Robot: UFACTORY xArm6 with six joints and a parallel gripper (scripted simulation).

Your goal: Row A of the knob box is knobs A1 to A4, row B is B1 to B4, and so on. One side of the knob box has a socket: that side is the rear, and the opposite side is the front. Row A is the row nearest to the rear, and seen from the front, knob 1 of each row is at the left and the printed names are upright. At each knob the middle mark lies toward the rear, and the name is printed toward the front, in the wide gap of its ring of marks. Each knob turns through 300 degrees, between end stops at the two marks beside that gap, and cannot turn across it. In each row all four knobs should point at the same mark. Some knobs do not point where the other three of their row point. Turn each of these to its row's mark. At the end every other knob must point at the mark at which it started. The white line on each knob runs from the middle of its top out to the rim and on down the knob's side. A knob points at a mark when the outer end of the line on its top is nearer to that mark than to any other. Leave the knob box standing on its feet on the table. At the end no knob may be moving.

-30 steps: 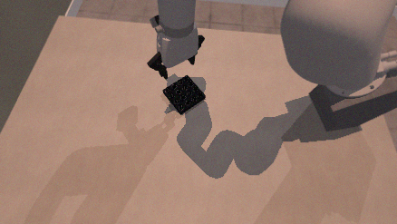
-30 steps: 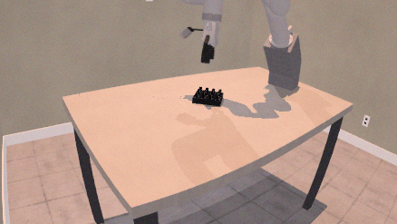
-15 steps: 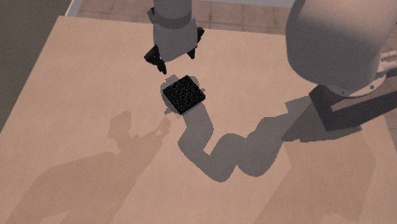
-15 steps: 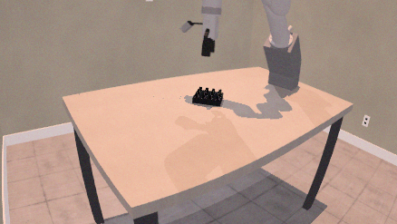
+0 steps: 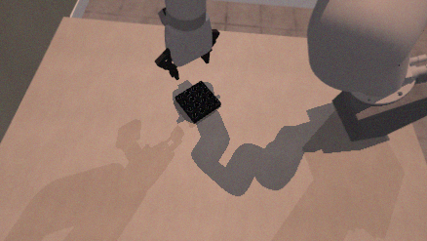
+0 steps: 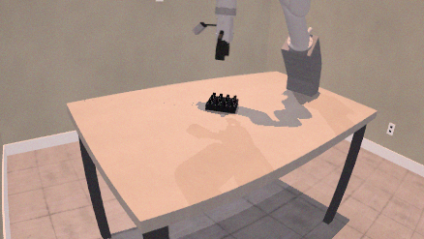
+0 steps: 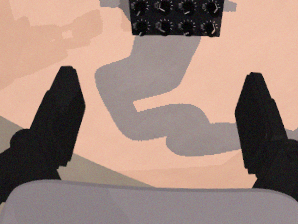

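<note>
Your black knob box [image 5: 198, 100] [image 6: 222, 105] [image 7: 176, 18] sits upright on the table [image 5: 97, 135] [image 6: 160, 134] [image 7: 210, 107], its corner toward six o'clock from above.

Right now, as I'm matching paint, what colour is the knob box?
Black, best seen in the wrist view.
</note>
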